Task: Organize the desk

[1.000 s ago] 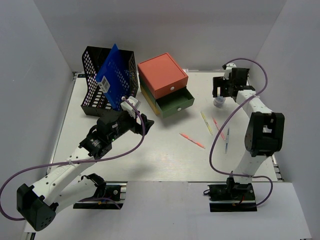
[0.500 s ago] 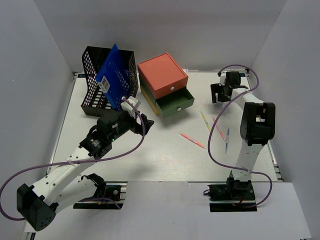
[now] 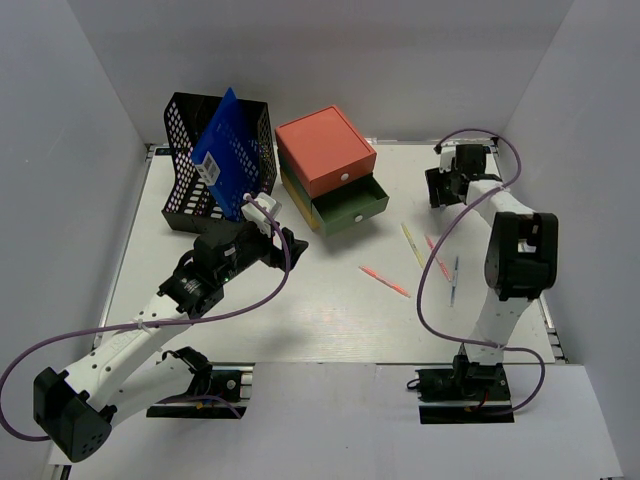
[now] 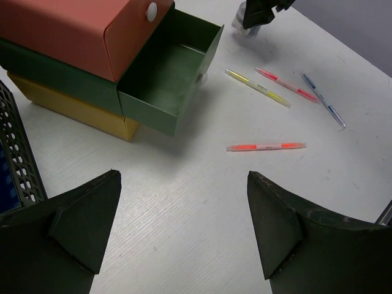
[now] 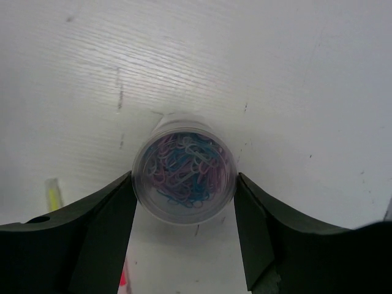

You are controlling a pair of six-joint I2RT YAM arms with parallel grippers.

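The wide white flat surface (image 3: 330, 310) lies before both arms, carrying everything. At its left rear a black mesh file rack (image 3: 188, 150) holds a blue folder (image 3: 228, 150). My left hand (image 4: 177, 233) hovers spread wide, empty, facing the coral-topped drawer box (image 3: 325, 150), green drawer (image 4: 168, 79) out. Four slim coloured pens (image 4: 265, 147) lie loose to the right. My right hand (image 5: 184, 190) is closed on a clear round jar of paper clips (image 5: 184, 168), fingers touching both sides.

Both the left arm (image 3: 125, 345) and the right arm (image 3: 500, 300) pair white link shells with black joint housings. A thin purple cable (image 3: 245, 306) loops along each. Black base plates (image 3: 465, 385) are bolted at the desk's (image 3: 330, 325) near edge. The fingers (image 4: 73, 226) are matte black wedges.
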